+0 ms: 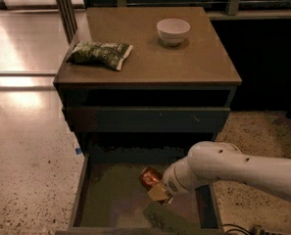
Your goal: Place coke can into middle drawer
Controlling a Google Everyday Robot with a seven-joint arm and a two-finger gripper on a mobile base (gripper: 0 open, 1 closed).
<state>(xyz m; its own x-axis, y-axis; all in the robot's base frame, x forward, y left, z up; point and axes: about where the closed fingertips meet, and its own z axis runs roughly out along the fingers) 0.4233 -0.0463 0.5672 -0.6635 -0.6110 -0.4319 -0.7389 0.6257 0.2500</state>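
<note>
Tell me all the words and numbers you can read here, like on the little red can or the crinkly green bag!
Nothing here can be read.
Small red metal coke can: pale lettering, too blurred to read.
Crinkly green snack bag: print too small to read.
Round white bowl: no text.
Dark closed drawer front: only pale scratches, no text.
The gripper holds the coke can over the open blue-grey middle drawer.

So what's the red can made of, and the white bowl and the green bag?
The coke can, held by the gripper over the middle drawer, looks like metal: its round end gleams. The bowl looks like glazed ceramic, maybe plastic: smooth, plain white. The snack bag looks like thin plastic film: crinkled, with glints.
</note>
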